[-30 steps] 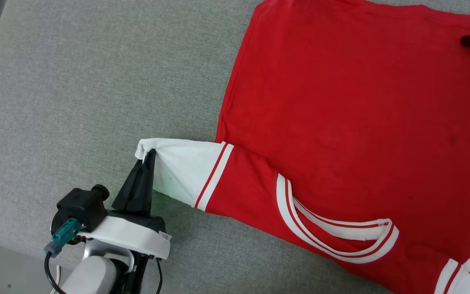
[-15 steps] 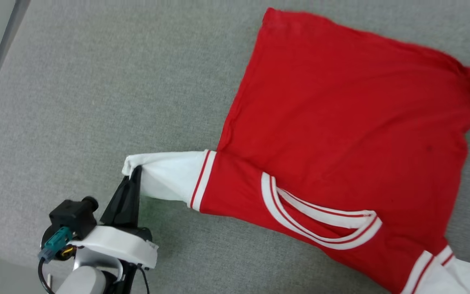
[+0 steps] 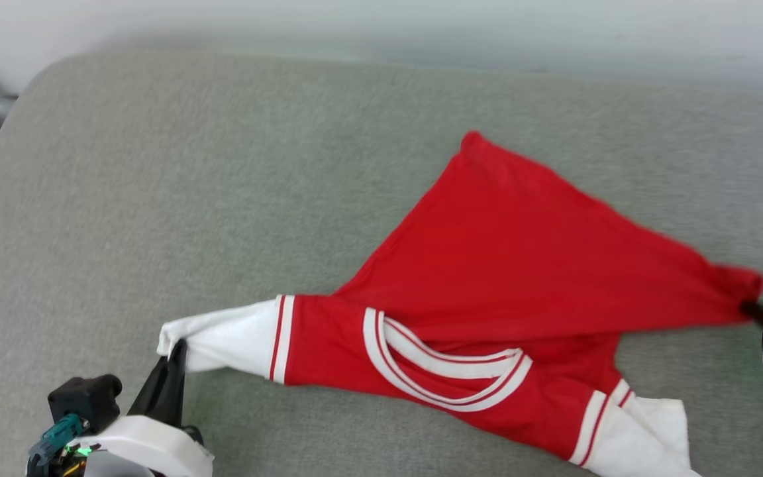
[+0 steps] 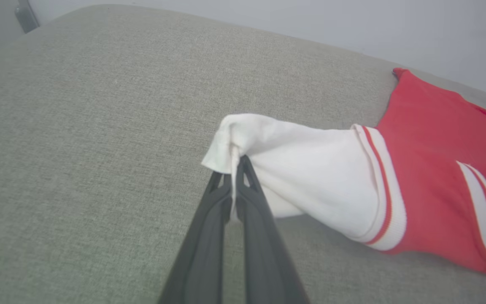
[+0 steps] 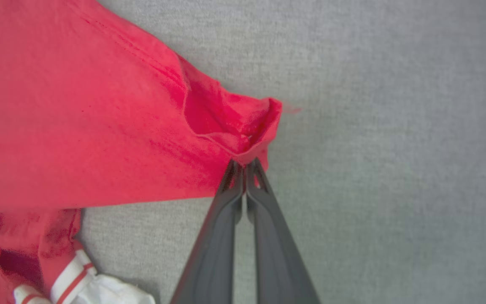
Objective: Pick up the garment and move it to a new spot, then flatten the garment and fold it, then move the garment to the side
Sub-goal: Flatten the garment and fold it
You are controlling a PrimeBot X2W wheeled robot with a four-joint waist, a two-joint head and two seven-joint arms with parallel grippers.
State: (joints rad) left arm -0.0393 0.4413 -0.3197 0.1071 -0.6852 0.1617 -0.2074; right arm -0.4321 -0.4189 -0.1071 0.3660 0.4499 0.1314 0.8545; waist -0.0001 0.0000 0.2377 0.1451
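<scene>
The garment (image 3: pixel 520 265) lies on the grey cushion (image 3: pixel 222 165), pulled taut between 2 grips. The left gripper (image 4: pixel 234 164) is clamped on the cuff of the white sleeve (image 4: pixel 310 169) at the robot's left. The right gripper (image 5: pixel 245 162) is pinched shut on a red hem corner (image 5: pixel 260 122) at its right. The cloth's long axis thus runs left to right between them, with the collar (image 3: pixel 448 364) nearest the robot. The held corner seems lifted off the cushion, though blur leaves that unsure. A carry likely needs both arms moving together.
</scene>
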